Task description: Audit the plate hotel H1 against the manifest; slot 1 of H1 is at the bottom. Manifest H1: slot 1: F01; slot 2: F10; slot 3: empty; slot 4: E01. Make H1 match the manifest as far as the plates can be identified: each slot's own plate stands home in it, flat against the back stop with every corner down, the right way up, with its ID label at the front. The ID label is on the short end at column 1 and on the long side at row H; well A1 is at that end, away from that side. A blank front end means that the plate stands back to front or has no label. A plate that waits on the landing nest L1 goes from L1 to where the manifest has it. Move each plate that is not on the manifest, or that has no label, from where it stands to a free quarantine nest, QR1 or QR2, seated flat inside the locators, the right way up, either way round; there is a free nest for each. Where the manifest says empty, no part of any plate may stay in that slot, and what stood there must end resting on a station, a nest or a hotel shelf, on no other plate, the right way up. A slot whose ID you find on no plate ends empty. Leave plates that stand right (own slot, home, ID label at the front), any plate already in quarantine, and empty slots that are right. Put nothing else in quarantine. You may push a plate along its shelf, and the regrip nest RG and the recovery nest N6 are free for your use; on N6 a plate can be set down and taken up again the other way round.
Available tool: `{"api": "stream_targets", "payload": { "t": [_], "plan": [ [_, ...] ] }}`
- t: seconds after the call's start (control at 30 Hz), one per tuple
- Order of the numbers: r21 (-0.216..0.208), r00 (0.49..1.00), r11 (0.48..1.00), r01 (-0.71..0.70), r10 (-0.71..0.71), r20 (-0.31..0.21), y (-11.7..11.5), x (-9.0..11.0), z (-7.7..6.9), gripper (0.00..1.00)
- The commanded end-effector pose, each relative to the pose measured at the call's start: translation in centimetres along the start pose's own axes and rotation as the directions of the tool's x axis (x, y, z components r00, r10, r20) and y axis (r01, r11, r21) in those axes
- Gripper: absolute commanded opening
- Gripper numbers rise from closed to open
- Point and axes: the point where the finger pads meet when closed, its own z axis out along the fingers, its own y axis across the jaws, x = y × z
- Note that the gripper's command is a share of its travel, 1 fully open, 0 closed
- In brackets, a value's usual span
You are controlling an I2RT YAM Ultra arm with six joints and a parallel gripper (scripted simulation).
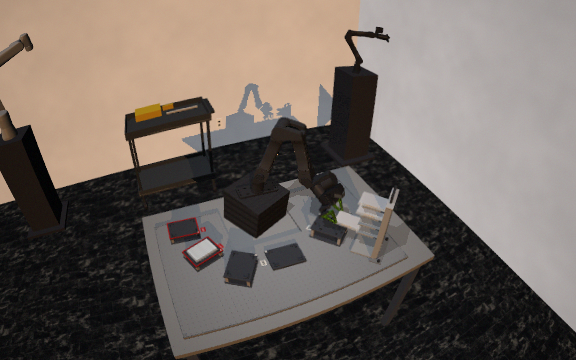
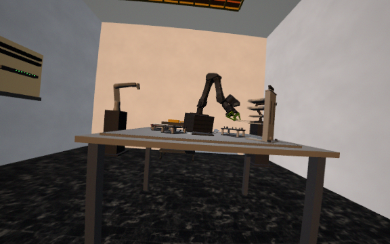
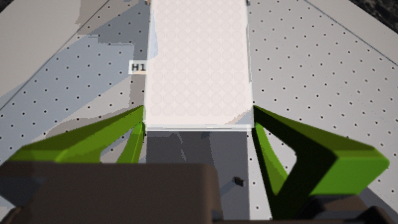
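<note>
My gripper (image 1: 338, 214) (image 2: 238, 118) (image 3: 198, 111) is shut on a white plate (image 1: 349, 221) (image 2: 245, 121) (image 3: 200, 60), with its green fingers along the two long sides at the near end. The plate is held in front of the hotel H1 (image 1: 384, 232) (image 2: 269, 116), above a dark nest (image 1: 329, 232) (image 3: 170, 150). No ID label is readable on the plate. Another white plate (image 1: 374, 199) shows at the hotel's top level. What stands on the lower shelves is too small to tell. One red-rimmed nest (image 1: 183, 228) is empty; the other bears a white plate (image 1: 202, 250).
Two dark nests, one raised (image 1: 241, 267) and one low (image 1: 285, 255), stand empty mid-table. The arm's block base (image 1: 256, 207) (image 2: 199, 123) stands behind them. The hotel's upright post is at the right side of the table (image 1: 168, 300).
</note>
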Motion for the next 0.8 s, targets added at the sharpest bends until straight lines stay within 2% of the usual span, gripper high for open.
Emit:
{"api": "stream_targets", "payload": {
  "t": [0.0, 0.77],
  "plan": [
    [-0.004, 0.999, 1.000, -0.004, 0.004, 0.036, 0.1, -1.5, 0.0, 0.86],
    [-0.004, 0.999, 1.000, -0.004, 0.004, 0.036, 0.1, -2.2, 1.1, 0.86]
  ]
}}
